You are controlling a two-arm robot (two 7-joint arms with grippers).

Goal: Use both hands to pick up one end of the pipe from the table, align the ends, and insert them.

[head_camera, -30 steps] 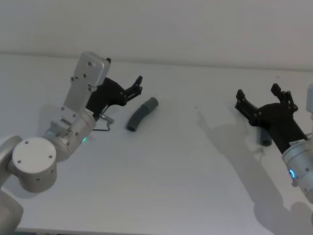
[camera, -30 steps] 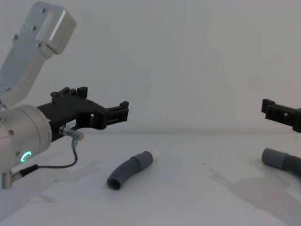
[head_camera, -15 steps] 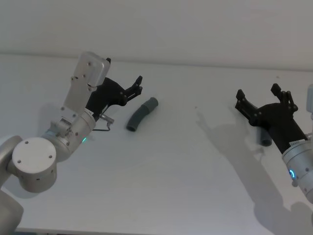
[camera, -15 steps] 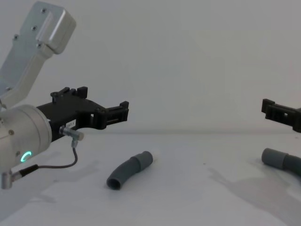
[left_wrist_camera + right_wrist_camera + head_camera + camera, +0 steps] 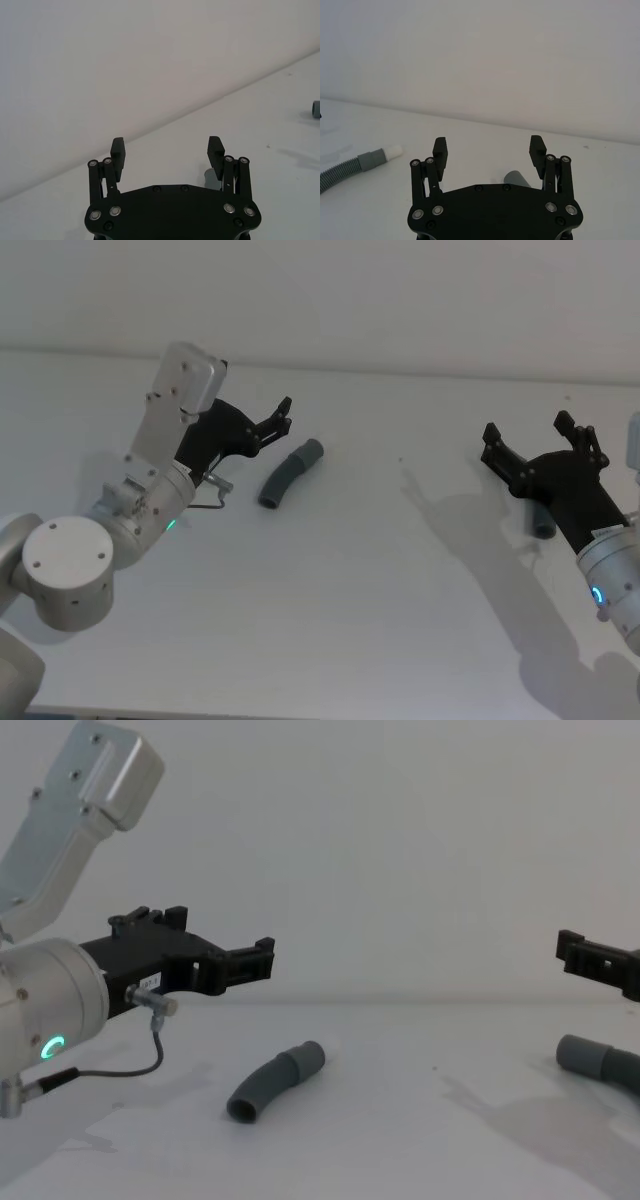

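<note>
Two dark-grey ribbed pipe pieces lie on the white table (image 5: 350, 570). The left pipe piece (image 5: 290, 472) (image 5: 275, 1082) is curved, with its smooth cuff and white stub (image 5: 394, 151) at the far end. My left gripper (image 5: 277, 418) (image 5: 262, 956) hovers open above and just left of it; a bit of cuff (image 5: 210, 176) shows behind one finger. The right pipe piece (image 5: 542, 524) (image 5: 590, 1056) lies under my right gripper (image 5: 527, 430) (image 5: 489, 147), which is open and raised above it, with the cuff (image 5: 517, 178) between the fingers' line.
A thin black cable (image 5: 120, 1072) loops from the left wrist above the table. The pale wall (image 5: 400, 300) rises at the table's far edge. Open tabletop lies between the two pipe pieces and toward the front.
The left arm's elbow and upper link have shifted very slightly. Both grippers and both pipe pieces stay where they were.
</note>
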